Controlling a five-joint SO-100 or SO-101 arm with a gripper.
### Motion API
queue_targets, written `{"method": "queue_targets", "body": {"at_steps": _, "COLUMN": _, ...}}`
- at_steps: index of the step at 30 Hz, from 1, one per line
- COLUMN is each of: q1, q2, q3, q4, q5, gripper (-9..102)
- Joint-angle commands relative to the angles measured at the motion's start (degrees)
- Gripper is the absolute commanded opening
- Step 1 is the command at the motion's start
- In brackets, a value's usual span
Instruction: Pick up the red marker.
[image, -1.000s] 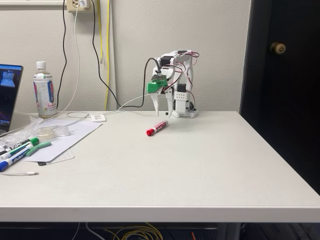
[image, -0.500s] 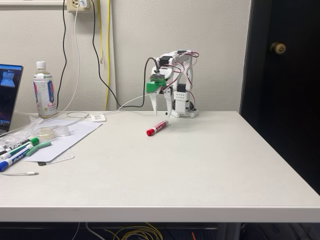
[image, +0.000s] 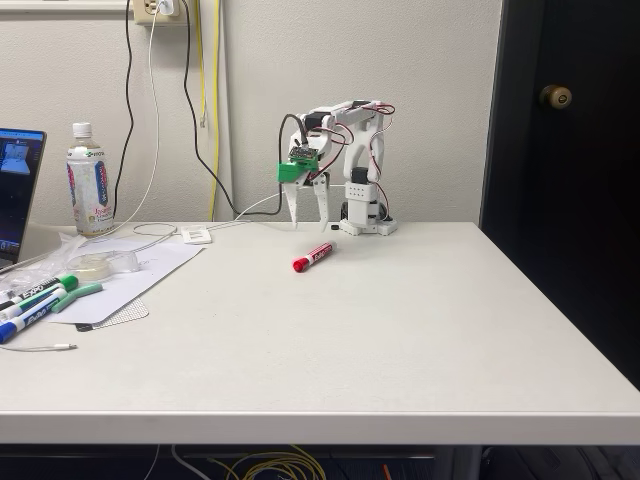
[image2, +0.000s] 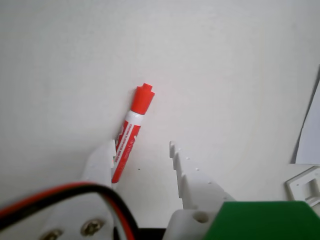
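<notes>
We see a matt, smooth white tabletop (image: 400, 330), the red marker (image2: 131, 134) in glossy plastic, the claw (image2: 141, 155) in matt white printed plastic, and a clear plastic bottle (image: 90, 183).

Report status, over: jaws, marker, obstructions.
Gripper open, hovering above table. Red marker lying flat, ungrasped, partly under one finger in wrist view. Nothing near it in the way.

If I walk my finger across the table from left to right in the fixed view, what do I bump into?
Blue and green markers → water bottle → white adapter → red marker → arm's base.
</notes>
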Motion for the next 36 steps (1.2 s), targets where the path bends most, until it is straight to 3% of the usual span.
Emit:
{"method": "queue_targets", "body": {"at_steps": 1, "q1": 1.1, "q2": 0.4, "q3": -2.0, "q4": -1.4, "q5": -4.7, "gripper": 26}}
{"method": "queue_targets", "body": {"at_steps": 13, "q1": 2.5, "q2": 0.4, "q3": -1.0, "q4": -4.1, "q5": -3.5, "gripper": 26}}
{"method": "queue_targets", "body": {"at_steps": 16, "q1": 2.3, "q2": 2.0, "q3": 1.6, "q4": -7.9, "q5": -3.3, "gripper": 21}}
{"method": "queue_targets", "body": {"at_steps": 27, "q1": 1.6, "q2": -0.1, "q3": 0.4, "q4": -6.2, "q5": 18.8, "gripper": 20}}
{"method": "queue_targets", "body": {"at_steps": 36, "q1": 1.1, "q2": 1.3, "q3": 1.1, "q4": -5.5, "q5": 23.9, "gripper": 18}}
